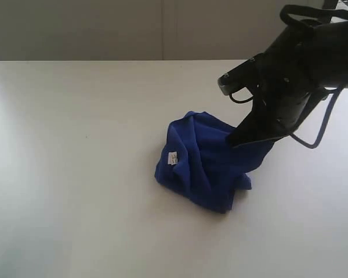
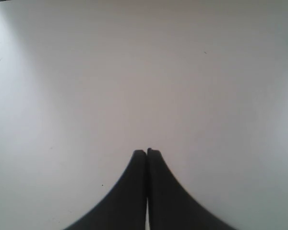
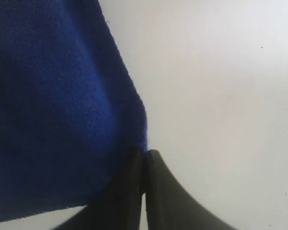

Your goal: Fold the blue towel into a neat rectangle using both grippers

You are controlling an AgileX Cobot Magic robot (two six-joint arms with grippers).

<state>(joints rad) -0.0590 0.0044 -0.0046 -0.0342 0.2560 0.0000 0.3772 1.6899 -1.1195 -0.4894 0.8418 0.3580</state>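
Here, right of centre, the right gripper (image 1: 233, 141) pinches the crumpled blue towel (image 1: 200, 165); the left gripper (image 2: 147, 152), closed on nothing, hangs over the white table (image 2: 134, 72).

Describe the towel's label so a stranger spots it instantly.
On the white table lies a crumpled blue towel, pinched up by the right gripper. On its left face in the exterior view sits a small white label, the cloth's only pale patch.

Desk (image 1: 75, 174) — plain white, matte top. Blue towel (image 1: 203, 165) lies crumpled in a heap right of centre, small white tag (image 1: 173, 157) showing on its left face — its upper right part lifted off the surface.
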